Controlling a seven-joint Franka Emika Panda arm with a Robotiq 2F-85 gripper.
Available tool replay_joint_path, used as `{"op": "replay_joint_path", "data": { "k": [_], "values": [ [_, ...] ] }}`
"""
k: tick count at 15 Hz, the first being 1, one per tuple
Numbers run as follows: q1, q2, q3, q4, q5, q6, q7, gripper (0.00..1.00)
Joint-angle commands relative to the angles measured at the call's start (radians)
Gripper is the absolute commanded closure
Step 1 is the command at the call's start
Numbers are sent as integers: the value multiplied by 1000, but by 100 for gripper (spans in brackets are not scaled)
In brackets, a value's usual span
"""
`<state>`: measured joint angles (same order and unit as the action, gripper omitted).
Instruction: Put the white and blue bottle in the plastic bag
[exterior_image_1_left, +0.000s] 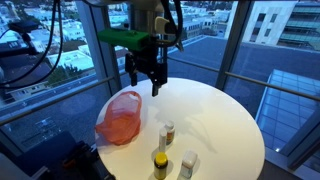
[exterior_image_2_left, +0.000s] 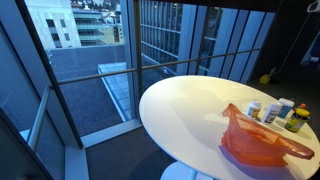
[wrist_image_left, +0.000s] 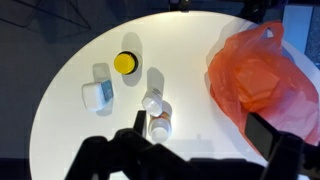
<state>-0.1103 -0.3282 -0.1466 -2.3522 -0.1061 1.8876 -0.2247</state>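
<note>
The white and blue bottle (wrist_image_left: 97, 92) stands on the round white table (wrist_image_left: 190, 50), left of the other bottles. It also shows in both exterior views (exterior_image_1_left: 187, 164) (exterior_image_2_left: 285, 107). The orange-red plastic bag (wrist_image_left: 262, 80) lies crumpled on the table with its mouth open, and is seen in both exterior views (exterior_image_1_left: 120, 119) (exterior_image_2_left: 262, 144). My gripper (wrist_image_left: 200, 132) is open and empty. It hangs above the table (exterior_image_1_left: 146, 82), between the bottles and the bag, and touches neither.
A yellow-capped bottle (wrist_image_left: 125, 64) and two small white-capped bottles (wrist_image_left: 152, 103) (wrist_image_left: 160, 126) stand next to the white and blue bottle. The table edge (exterior_image_1_left: 240, 100) is round. Glass windows with railings (exterior_image_1_left: 60, 70) surround the table.
</note>
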Motion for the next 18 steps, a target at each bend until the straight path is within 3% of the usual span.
{"op": "replay_joint_path", "data": {
  "k": [1, 4, 9, 18],
  "values": [
    [-7, 23, -6, -57, -14, 120, 13, 0],
    [-13, 39, -4, -100, -25, 211, 17, 0],
    [-8, 50, -4, -90, -4, 196, 4, 0],
    [-24, 113, -47, -138, 13, 355, -34, 0]
  ]
}}
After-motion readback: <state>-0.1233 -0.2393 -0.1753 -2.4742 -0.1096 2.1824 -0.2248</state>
